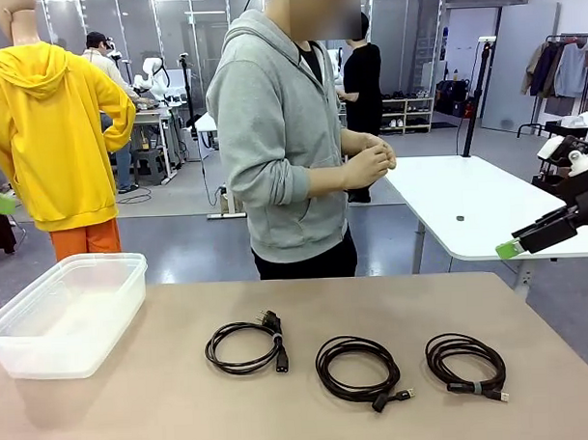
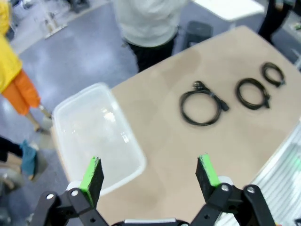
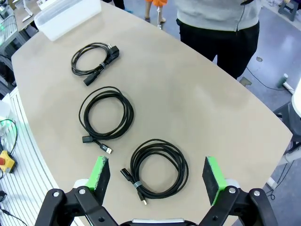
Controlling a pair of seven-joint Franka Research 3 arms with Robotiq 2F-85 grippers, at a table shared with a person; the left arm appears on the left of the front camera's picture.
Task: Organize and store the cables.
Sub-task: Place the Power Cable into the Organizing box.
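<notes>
Three cables (image 1: 357,367) lie coiled in a row on the counter (image 1: 137,419), near the tub (image 1: 56,334); left claw (image 2: 149,165) and right claw (image 3: 156,164) are both spread wide, holding nothing; the cables look light and floppy, so pinch across the bunched loops.

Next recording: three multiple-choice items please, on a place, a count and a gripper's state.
1. Where does the clear container stand on the table? A) at the end on the robot's left B) at the end on the robot's right C) between two coils
2. How many coiled cables lie on the table? A) two B) three C) five
3. The right gripper is: A) open B) shut on a cable C) shut, empty

1 A: it stands left of every coil. 2 B: three coils lie in a row. 3 A: its green pads stand wide apart.
</notes>
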